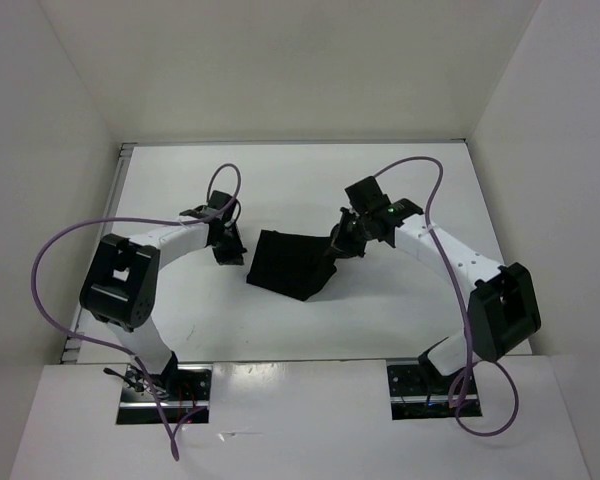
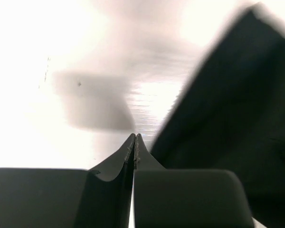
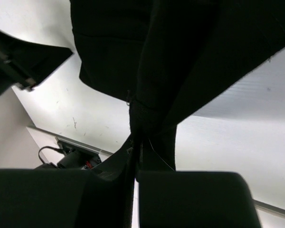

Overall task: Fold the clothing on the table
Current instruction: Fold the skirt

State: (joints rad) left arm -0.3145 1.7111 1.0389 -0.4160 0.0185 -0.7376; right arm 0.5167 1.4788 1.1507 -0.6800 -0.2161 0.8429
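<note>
Top external shows the clothing point(image 1: 288, 264) mid-frame on the table point(image 1: 280, 185), right gripper point(image 1: 338, 245) pinching its right edge, left gripper point(image 1: 230, 250) pressed together just off its left edge, broad white surface above and below.

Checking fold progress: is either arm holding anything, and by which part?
The right gripper holds the clothing, jaws shut on a bunched bit at its right side. The left gripper is shut on nothing.

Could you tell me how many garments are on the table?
1: the clothing lies near the middle of the table, right edge pinched by the right gripper.
</note>
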